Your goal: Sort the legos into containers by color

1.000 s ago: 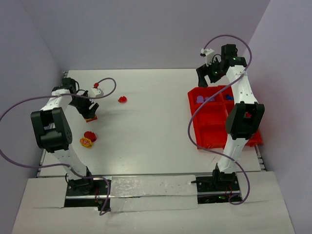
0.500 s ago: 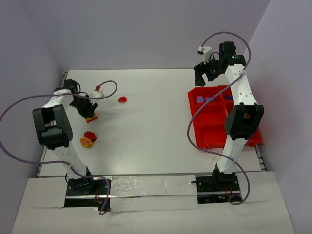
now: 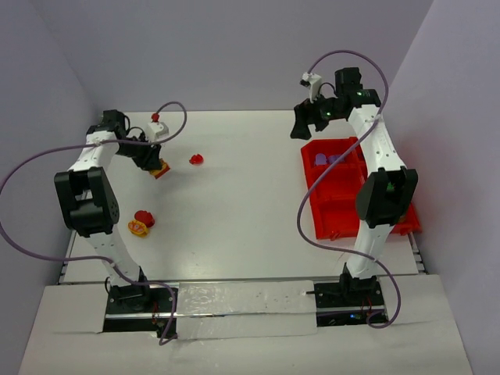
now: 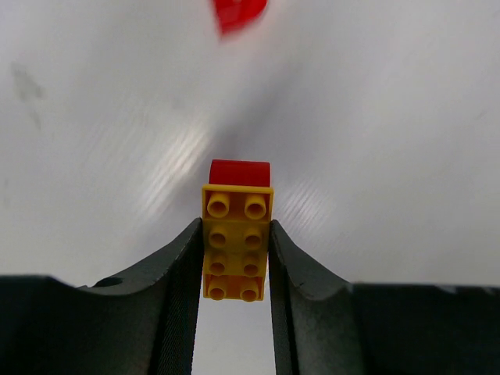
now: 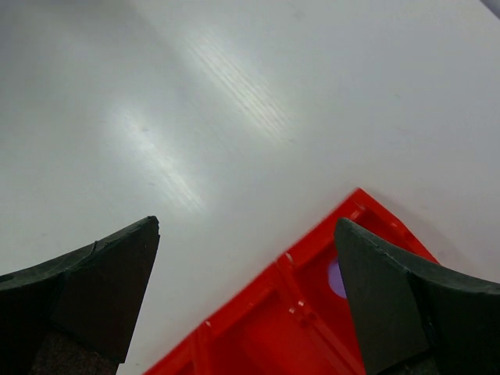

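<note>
item one: left gripper (image 4: 234,234), clenched on a yellow brick (image 4: 236,238). both jaws press on the brick's long sides. its studs face the wrist camera and its long axis runs straight out along the fingers. a red brick (image 4: 240,171) touches the far end of the yellow one. we take the two to be joined, though the seam is hidden. from above, the pair shows tilted at the far left of the counter (image 3: 250,203). we judge it raised off the surface but cannot confirm this.

item two: strays near that gripper. a loose red piece (image 3: 197,158) lies just to its right. a red and yellow cluster (image 3: 142,223) lies closer to the left arm's base.

item three: red tray (image 3: 336,211), at the right edge of the counter, well apart from the held brick, with the open middle of the counter between them. purple pieces (image 3: 324,158) lie in its far compartments. the right arm covers part of the rest.

item four: right gripper (image 3: 301,125), released, jaws wide with nothing between them. it hangs just beyond the tray's far-left corner.

note: the tray lies directly to the right of the held brick, and the right arm is much the nearer to it. we expect a long carry across the counter. which compartment suits a two-colour brick we cannot tell.
</note>
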Robot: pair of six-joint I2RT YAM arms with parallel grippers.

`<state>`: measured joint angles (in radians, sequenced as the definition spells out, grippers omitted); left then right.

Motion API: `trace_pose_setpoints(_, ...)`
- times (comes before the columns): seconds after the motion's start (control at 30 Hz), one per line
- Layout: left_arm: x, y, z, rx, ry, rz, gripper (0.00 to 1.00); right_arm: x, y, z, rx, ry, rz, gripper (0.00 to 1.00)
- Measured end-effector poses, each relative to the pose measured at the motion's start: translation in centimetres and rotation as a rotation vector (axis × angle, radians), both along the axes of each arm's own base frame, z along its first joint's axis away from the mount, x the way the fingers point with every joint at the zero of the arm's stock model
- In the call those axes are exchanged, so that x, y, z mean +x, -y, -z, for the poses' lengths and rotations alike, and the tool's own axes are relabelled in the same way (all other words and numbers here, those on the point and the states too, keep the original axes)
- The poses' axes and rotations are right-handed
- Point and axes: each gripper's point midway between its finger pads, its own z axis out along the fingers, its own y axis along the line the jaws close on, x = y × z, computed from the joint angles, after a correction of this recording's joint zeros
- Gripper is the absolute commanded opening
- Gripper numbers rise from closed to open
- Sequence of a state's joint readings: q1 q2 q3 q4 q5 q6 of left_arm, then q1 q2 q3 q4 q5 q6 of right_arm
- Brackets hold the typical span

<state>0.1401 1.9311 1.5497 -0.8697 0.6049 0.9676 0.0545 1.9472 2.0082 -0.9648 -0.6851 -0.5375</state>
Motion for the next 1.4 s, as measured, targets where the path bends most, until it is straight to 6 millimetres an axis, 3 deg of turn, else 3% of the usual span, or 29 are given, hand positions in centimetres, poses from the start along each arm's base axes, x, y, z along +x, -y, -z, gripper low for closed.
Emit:
trace_pose_setpoints(0.07, 0.4, 3.0, -2.0, -0.094, 0.017, 0.004, 0.0, -1.0, -2.2, -0.6, 0.059, -0.001, -0.044, 1.0)
trace_pose_setpoints(0.3, -1.1, 17.0, -11.3, -0.455, 0.083, 0.147, 0.0, -4.6, -10.7, -3.9, 0.198, 0.071, -0.281, 1.0)
trace_pose_setpoints(0.37, -2.2, 19.9, -13.7, -0.536, 0.102, 0.194, 0.0, -5.6, -12.6, -4.4, 0.214, 0.081, -0.342, 1.0)
trace_pose_setpoints(0.47, -3.2, 22.5, -16.6, -0.635, 0.119, 0.229, 0.0, -6.8, -15.1, -5.1, 0.237, 0.093, -0.418, 1.0)
trace_pose_setpoints(0.73, -4.0, 25.1, -20.3, -0.78, 0.105, 0.27, 0.0, -8.6, -18.0, -6.2, 0.287, 0.109, -0.519, 1.0)
trace_pose_setpoints(0.93, -4.6, 25.6, -21.2, -0.837, 0.079, 0.291, 0.0, -9.4, -19.0, -6.4, 0.297, 0.122, -0.568, 0.98)
trace_pose_setpoints(1.07, -5.1, 25.8, -21.3, -0.853, 0.062, 0.31, 0.0, -9.6, -19.3, -6.4, 0.293, 0.138, -0.59, 0.91)
trace_pose_setpoints(1.17, -5.4, 26.0, -21.3, -0.857, 0.052, 0.324, 0.0, -9.5, -19.6, -6.5, 0.293, 0.152, -0.604, 0.8)
trace_pose_setpoints(1.23, -5.6, 26.2, -21.4, -0.859, 0.05, 0.335, 0.0, -9.3, -19.9, -6.5, 0.294, 0.161, -0.614, 0.61)
trace_pose_setpoints(1.4, -5.9, 26.5, -21.5, -0.862, 0.05, 0.35, 0.0, -9.3, -20.3, -5.9, 0.288, 0.158, -0.632, 0.39)
